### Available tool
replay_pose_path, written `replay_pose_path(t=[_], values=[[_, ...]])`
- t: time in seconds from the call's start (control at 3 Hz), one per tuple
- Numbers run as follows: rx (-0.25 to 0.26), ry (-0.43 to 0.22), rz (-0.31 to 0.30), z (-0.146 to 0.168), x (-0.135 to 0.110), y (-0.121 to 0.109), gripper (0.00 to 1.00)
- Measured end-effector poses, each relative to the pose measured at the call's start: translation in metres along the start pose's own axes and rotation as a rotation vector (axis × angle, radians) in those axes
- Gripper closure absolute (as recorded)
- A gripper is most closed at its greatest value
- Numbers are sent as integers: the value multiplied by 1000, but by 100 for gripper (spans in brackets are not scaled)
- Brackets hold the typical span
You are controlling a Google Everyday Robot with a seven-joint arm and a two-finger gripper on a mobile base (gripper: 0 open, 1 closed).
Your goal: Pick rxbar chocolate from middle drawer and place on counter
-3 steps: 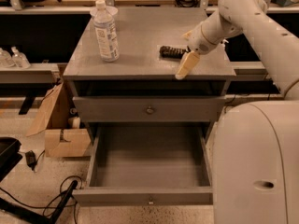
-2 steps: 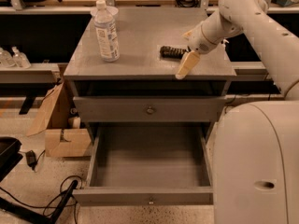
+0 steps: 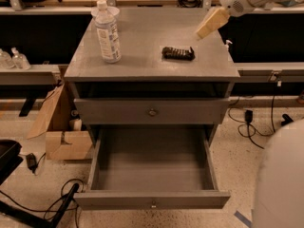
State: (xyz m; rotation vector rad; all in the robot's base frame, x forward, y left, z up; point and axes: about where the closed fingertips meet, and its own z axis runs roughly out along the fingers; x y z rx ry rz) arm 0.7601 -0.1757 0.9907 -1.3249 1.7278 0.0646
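The rxbar chocolate (image 3: 178,53), a small black wrapped bar, lies flat on the grey counter (image 3: 142,63), right of its middle. My gripper (image 3: 208,25) hangs above the counter's back right corner, up and to the right of the bar and apart from it, with nothing seen in it. The middle drawer (image 3: 152,167) is pulled wide open below, and its grey floor shows nothing on it.
A clear plastic bottle (image 3: 108,32) with a white label stands at the counter's front left. The upper drawer front (image 3: 152,111) is closed. A cardboard box (image 3: 64,134) and cables lie on the floor at left. My white body (image 3: 282,179) fills the lower right.
My gripper has moved up and to the right, away from the bar. The bar stays lying on the counter.
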Motion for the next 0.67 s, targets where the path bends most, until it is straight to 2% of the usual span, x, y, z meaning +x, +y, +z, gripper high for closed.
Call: replay_pose_path(t=[0.33, 0.67], values=[[186, -79, 39, -86, -16, -22, 0], [340, -181, 65, -171, -40, -8, 0]])
